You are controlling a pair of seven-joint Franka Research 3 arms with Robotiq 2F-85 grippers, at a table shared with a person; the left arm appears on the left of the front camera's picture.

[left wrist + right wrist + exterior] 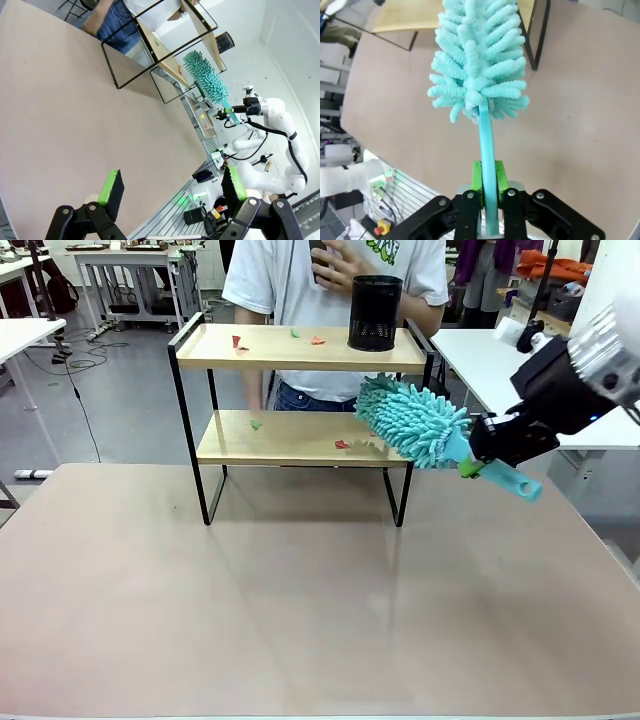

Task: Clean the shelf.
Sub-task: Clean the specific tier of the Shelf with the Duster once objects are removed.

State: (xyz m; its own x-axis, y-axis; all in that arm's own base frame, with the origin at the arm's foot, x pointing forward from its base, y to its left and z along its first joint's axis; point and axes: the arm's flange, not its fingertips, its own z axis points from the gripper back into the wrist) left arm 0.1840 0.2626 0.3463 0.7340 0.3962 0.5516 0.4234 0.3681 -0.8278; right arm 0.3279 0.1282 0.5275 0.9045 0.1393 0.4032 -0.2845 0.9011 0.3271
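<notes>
Trouble is least likely nearest the robot: the left claw [172, 186], black with green pads, is held wide open and empty above the bare beige counter [300, 620], well apart from everything.

Farther out, the right claw [487, 176] is clamped shut on the thin handle of the fluffy teal microfibre duster [415, 423], just behind its head. Even so, the handle could be twisted between the pads if the head is pressed hard against wood or frame.

The small two-tier shelf [300, 348], two light wooden boards in a thin black metal frame, stands on the far half of the counter. The duster head is placed at the right end of its lower board, close to the right front leg. That leg could be snagged by the fibres and the light rack dragged or tipped.

Small red and green paper scraps [342, 444] lie on both boards; by a fast sweep they could be scattered rather than gathered.

On the upper board a black mesh cylindrical cup [375, 313] stands upright near the right end and could be knocked over when that board is swept. A person in a white T-shirt [270, 280] stands just behind the shelf, so anything pushed off the far edge could be sent against them.
</notes>
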